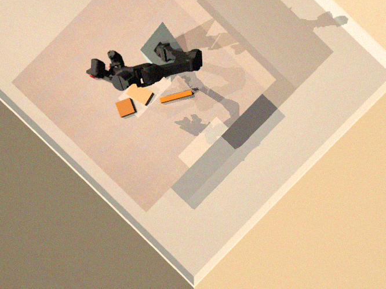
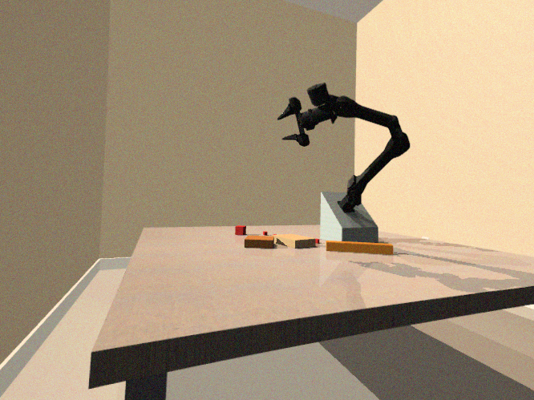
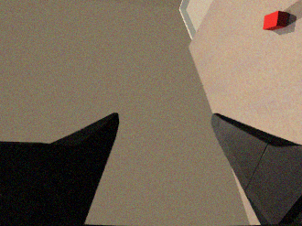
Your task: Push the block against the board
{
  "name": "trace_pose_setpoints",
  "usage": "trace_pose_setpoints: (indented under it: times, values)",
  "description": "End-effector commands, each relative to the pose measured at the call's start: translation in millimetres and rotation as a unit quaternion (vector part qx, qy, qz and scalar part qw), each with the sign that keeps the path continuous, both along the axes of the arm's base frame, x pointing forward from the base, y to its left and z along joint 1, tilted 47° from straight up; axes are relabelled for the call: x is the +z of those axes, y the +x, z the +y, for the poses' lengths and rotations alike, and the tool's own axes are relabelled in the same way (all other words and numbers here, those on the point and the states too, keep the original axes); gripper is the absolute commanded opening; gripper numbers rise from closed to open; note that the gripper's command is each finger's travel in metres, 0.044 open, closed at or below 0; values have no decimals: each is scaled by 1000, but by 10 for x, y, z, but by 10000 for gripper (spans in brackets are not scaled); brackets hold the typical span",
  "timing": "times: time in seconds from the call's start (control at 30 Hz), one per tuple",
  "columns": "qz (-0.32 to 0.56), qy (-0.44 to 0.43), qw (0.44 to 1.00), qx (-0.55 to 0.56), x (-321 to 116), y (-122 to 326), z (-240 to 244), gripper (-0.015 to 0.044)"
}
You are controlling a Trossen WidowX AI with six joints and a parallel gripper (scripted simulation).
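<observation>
The orange square block lies flat on the table. A light-orange rectangular slab lies close beside it, turned at a different angle; whether their corners touch is unclear. A long narrow orange bar lies apart, on the slab's other side. Which of these two is the board I cannot tell for sure. My gripper is open and empty, high above the table and away from the block. The wrist view shows neither block, slab nor bar.
A red cube stands on the table behind the block. Smaller red pieces show farther back and near the slab. The arm's grey wedge base stands behind the bar. The arm's shadow crosses the table near the bar.
</observation>
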State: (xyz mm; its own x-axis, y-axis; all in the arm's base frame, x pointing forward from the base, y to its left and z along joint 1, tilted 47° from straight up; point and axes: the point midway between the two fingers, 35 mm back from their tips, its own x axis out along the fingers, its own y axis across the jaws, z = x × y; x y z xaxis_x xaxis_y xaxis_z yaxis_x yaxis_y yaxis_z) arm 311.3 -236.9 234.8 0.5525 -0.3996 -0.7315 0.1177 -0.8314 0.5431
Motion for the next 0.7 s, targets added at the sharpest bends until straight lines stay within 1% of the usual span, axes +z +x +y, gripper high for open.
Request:
trace_pose_setpoints:
  times: [0.0, 0.1, 0.47, 0.67]
  values:
    - [0, 0, 1000, 0, 0, 0, 0, 374]
    - [6, 2, 1000, 9, -47, 21, 11, 295]
    - [92, 41, 981, 167, -813, 290, 248, 6]
    - [125, 67, 956, 255, -1232, 376, 431, 0]
